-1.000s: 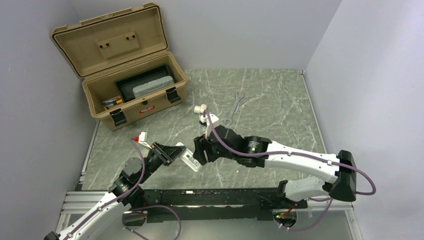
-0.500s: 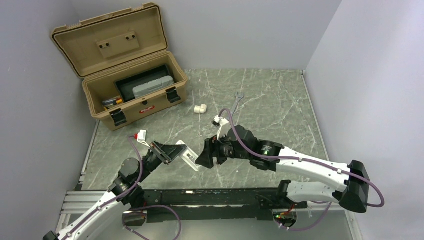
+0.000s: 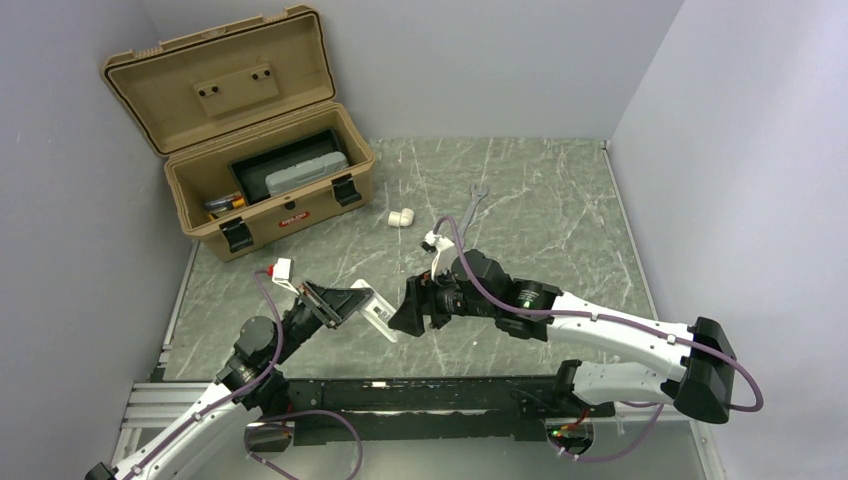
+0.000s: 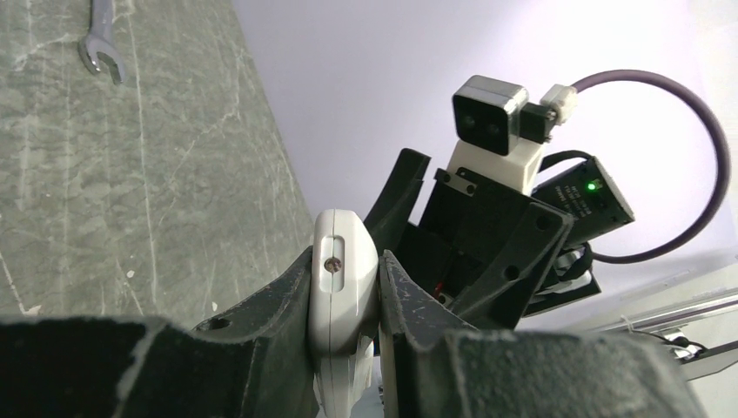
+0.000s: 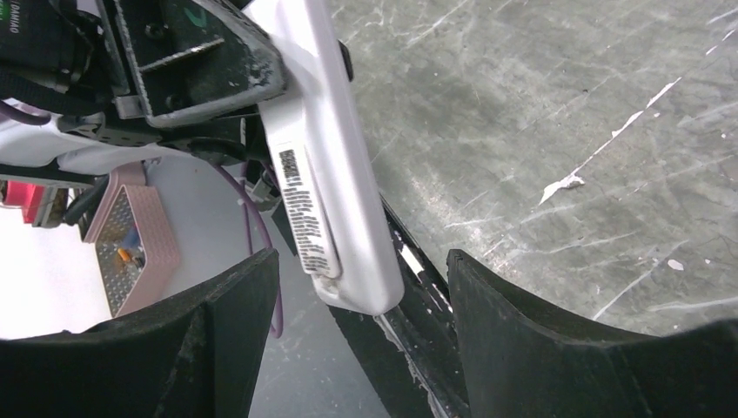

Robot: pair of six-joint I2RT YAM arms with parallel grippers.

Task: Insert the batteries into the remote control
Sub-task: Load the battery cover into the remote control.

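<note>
My left gripper (image 3: 352, 302) is shut on the white remote control (image 3: 380, 318) and holds it above the table near the front edge. In the left wrist view the remote (image 4: 342, 279) is clamped edge-on between the two dark fingers. My right gripper (image 3: 405, 312) is open, its jaws wide apart on either side of the remote's free end (image 5: 335, 200), not touching it. The remote's side with a printed dark label faces the right wrist camera. Orange-red batteries (image 3: 226, 203) lie in the left end of the tan toolbox.
The open tan toolbox (image 3: 260, 150) stands at the back left, holding a grey case. A short white pipe elbow (image 3: 401, 216) and a silver wrench (image 3: 470, 208) lie on the green marbled tabletop behind the grippers. The black rail (image 3: 430, 395) runs along the near edge.
My right arm moved only slightly and opened its gripper wider by the remote's free end. The pipe elbow now lies uncovered. The left gripper rose a little.
</note>
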